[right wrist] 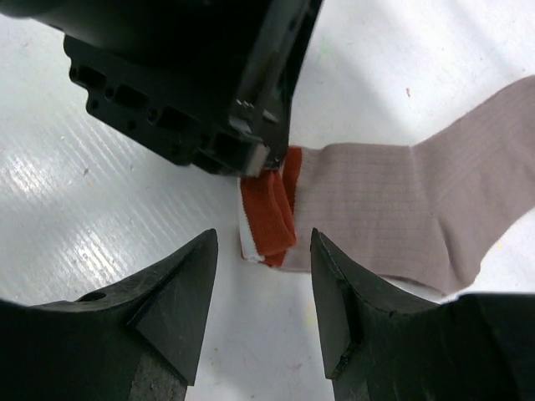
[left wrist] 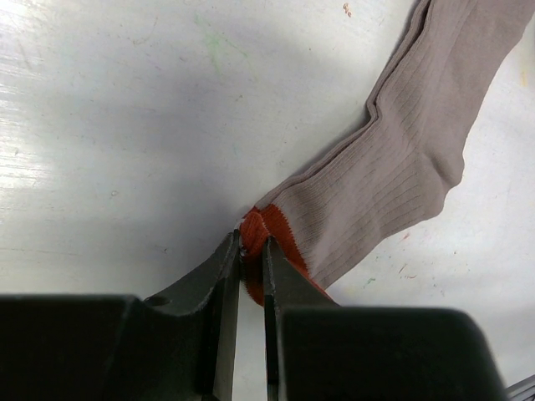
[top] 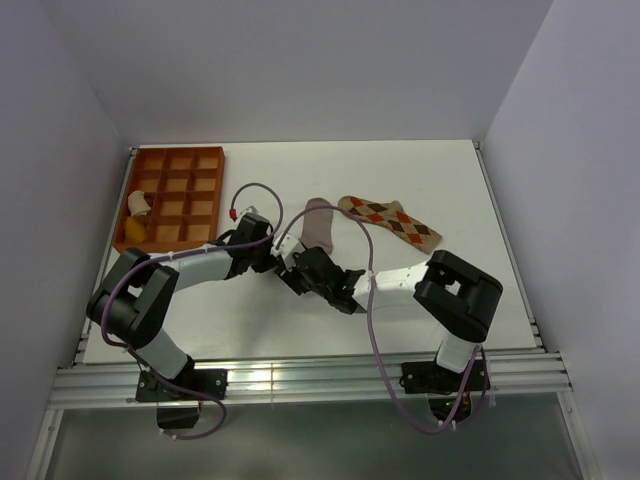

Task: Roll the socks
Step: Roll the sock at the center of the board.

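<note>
Well, left end effector (left wrist: 252, 247) thinly pinches red cuff (right wrist: 267, 209) of grey-brown sock (left wrist: 401, 159); right end effector (right wrist: 263, 255) open, empty. We risk cuff slipping out mid-roll.

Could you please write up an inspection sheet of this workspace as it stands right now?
Surface: white table, lightly scuffed and speckled.
Job's things: grey-brown sock lies flat, its red cuff pinched; argyle sock lies flat beside it, in neither pincer.
Clutter: orange compartment tray at the far left, small white and yellow items at its left edge.
Grippers: left pincer shut on the cuff; right pincer open, facing the cuff.
Cables: purple cables loop from both arms.
Surroundings: plain pale walls on three sides; metal rail along the near edge.
</note>
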You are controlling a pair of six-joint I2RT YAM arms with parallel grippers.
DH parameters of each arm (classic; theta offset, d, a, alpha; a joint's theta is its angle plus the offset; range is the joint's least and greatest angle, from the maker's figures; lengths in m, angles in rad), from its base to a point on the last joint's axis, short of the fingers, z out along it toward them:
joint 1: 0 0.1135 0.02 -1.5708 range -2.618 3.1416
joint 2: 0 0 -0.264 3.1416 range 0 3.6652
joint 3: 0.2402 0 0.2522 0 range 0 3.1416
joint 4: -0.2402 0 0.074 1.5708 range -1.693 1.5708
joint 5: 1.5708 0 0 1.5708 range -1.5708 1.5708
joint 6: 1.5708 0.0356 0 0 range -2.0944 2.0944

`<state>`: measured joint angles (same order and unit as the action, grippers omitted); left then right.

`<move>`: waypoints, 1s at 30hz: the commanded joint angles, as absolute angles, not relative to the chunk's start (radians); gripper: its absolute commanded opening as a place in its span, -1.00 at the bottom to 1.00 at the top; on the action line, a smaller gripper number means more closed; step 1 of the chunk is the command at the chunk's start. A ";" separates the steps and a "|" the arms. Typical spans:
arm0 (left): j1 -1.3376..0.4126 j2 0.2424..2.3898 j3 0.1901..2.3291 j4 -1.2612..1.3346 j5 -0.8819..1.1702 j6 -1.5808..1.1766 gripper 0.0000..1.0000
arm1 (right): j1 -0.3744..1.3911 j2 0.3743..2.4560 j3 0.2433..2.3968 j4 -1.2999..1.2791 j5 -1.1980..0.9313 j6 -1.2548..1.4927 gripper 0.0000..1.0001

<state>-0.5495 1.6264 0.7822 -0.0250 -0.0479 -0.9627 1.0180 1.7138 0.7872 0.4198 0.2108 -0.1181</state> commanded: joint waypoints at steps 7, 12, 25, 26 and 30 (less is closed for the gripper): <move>-0.554 1.647 0.813 -0.045 -0.023 -0.945 -0.99 | 1.037 1.788 0.859 0.471 0.225 -0.163 0.11; -0.554 1.643 0.807 -0.041 -0.018 -0.950 -0.99 | 1.037 1.833 0.870 0.480 0.227 -0.160 0.09; -0.554 1.637 0.804 -0.043 -0.009 -0.963 -0.99 | 1.037 1.905 0.911 0.404 0.264 -0.132 -0.38; -0.554 1.637 0.804 -0.044 -0.009 -0.966 -0.99 | 1.037 1.905 0.910 0.396 0.265 -0.129 -0.45; -0.554 1.634 0.798 -0.046 -0.009 -0.986 -0.99 | 1.037 1.901 0.914 0.365 0.268 -0.109 -0.83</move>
